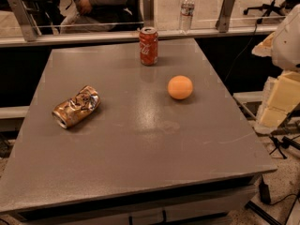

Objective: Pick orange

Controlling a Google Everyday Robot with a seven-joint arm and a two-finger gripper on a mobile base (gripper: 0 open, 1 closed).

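Observation:
The orange (180,87) is a smooth, round, pale-orange fruit. It rests on the grey table (140,144), right of centre and towards the far side. Nothing touches it. My gripper is in the camera view. A white rounded body (288,39) at the right edge, off the table, is part of it.
An upright red cola can (148,46) stands near the far edge, behind and left of the orange. A crushed orange-brown can (76,107) lies on its side at the left. A water bottle (187,12) stands on the ledge behind. The pale yellow parts at the right edge are my gripper's fingers, and cables lie right of the table.

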